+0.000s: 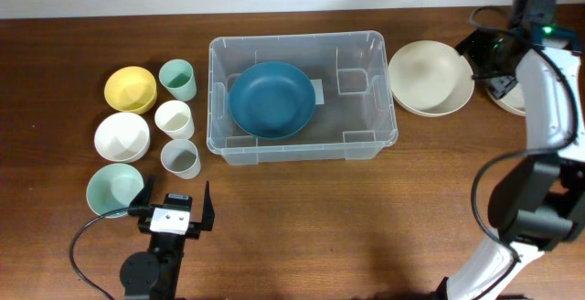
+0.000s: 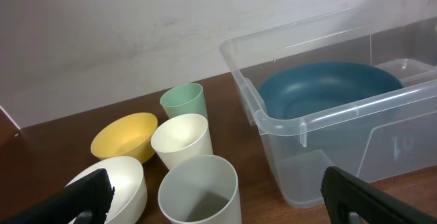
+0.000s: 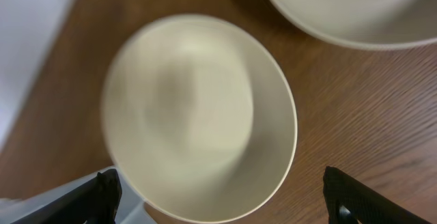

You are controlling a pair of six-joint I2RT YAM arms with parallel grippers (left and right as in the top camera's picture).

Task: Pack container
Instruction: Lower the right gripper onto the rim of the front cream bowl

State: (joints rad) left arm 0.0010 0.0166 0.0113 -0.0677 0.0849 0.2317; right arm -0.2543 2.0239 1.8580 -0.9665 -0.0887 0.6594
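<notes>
At the near edge of the tabletop, left of centre, the left gripper (image 1: 177, 201) is seen with its jaws spread wide and nothing between them. Just beside it on the left a mint bowl (image 1: 115, 190) is set. Beyond these, a grey cup (image 1: 180, 159), a white bowl (image 1: 122, 136), a white cup (image 1: 174, 119), a yellow bowl (image 1: 130, 90) and a green cup (image 1: 178, 79) are grouped in two rows running towards the far edge.

The container (image 1: 302, 37) is placed at mid-table, nearer the far edge, just right of the cups and apart from them. It is stood upright with its mouth upward, and its long axis is laid left to right, parallel to the far edge. It is made of clear plastic, with rounded corners and a thick rim. A blue bowl (image 1: 271, 99) is held in its left half, partly over a white label (image 1: 317, 90) on the base.

Just beside its right end a large cream bowl (image 1: 430, 77) is set. At the far right corner the right gripper (image 3: 230, 200) is held wide and empty above the right edge of this bowl, which is blurred, with another cream bowl beside it.
</notes>
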